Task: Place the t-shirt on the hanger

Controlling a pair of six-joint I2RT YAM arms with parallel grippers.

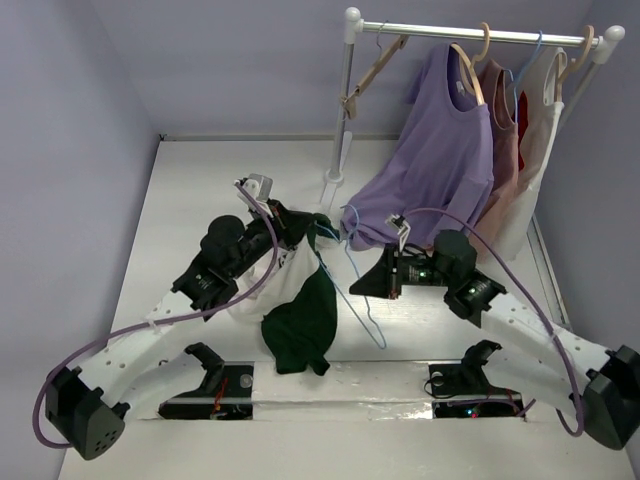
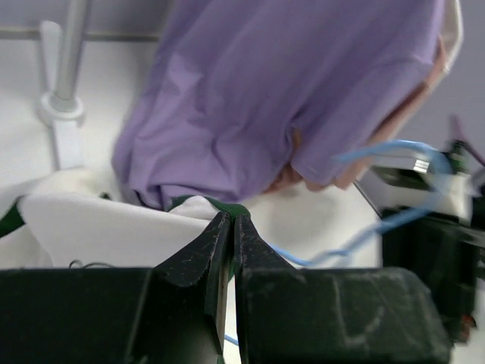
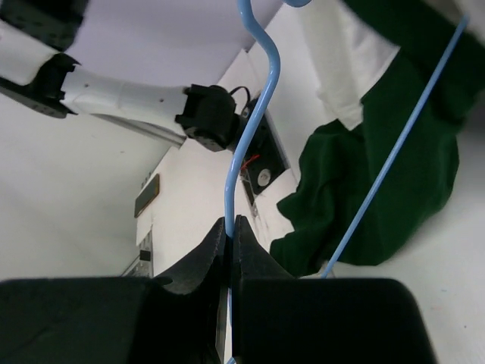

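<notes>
The t-shirt (image 1: 298, 325), cream with dark green sleeves, hangs bunched from my left gripper (image 1: 310, 234), its lower part on the table. In the left wrist view my left gripper (image 2: 233, 218) is shut on the green collar edge, with the cream cloth (image 2: 91, 227) to its left. The thin light-blue hanger (image 1: 358, 290) stands tilted between the arms, beside the t-shirt. My right gripper (image 1: 364, 284) is shut on its wire. In the right wrist view my right gripper (image 3: 231, 222) pinches the hanger (image 3: 256, 121), with the t-shirt's green sleeve (image 3: 379, 197) behind it.
A clothes rack (image 1: 345, 110) stands at the back with a lavender t-shirt (image 1: 440, 160), pink and white tops (image 1: 515, 150) and a wooden hanger (image 1: 372, 72). The lavender shirt (image 2: 288, 91) hangs close in front of the left gripper. Purple walls enclose the table.
</notes>
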